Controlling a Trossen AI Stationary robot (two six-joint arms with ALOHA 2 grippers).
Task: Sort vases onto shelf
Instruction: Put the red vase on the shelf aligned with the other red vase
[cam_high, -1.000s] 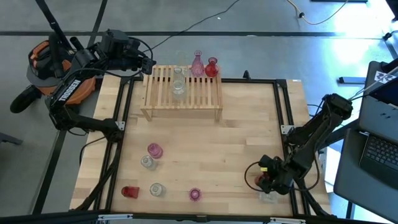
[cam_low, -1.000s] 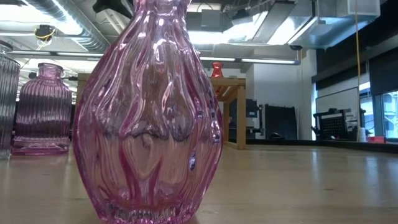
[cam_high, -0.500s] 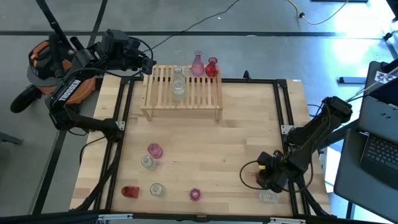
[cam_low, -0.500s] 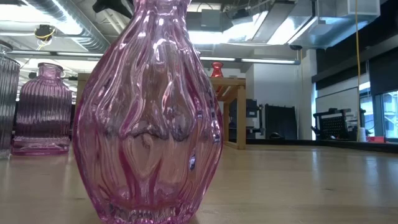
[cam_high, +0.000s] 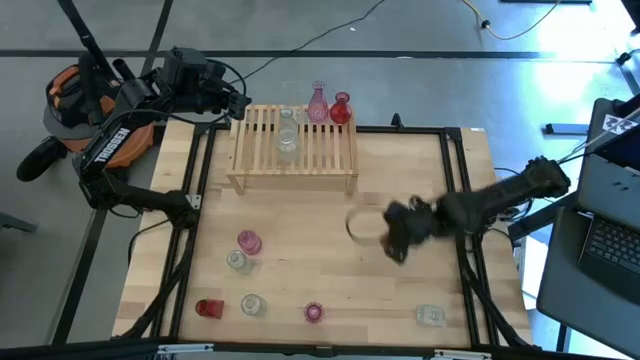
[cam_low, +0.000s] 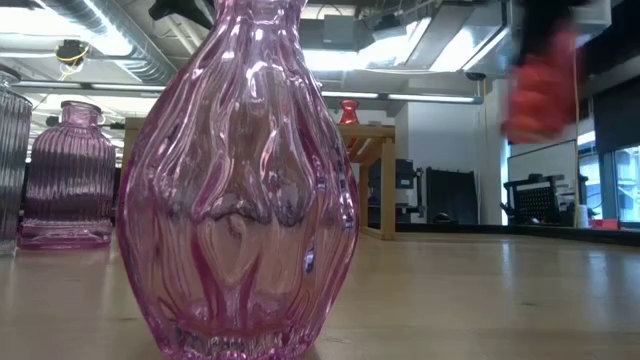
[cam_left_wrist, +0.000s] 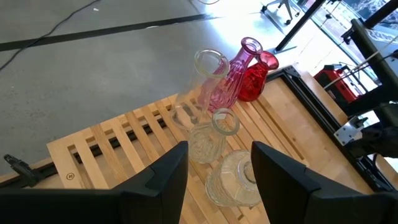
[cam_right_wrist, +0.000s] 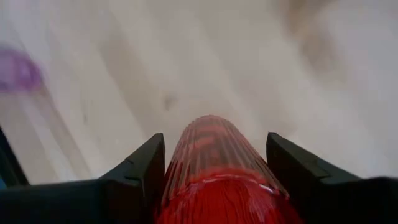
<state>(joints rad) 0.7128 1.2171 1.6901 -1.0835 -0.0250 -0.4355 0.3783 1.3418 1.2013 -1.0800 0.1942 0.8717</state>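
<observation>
Right pincer blurred above the table, pinching a ribbed red vase, its base hidden; left pincer spread over the shelf.

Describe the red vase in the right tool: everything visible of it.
The red vase is ribbed, see-through glass with a rounded end pointing away from the wrist camera. It sits between the two dark fingers of the right tool, clear of the wooden table, mid-table in the high view. The low view shows it as a red blur in the air.
</observation>
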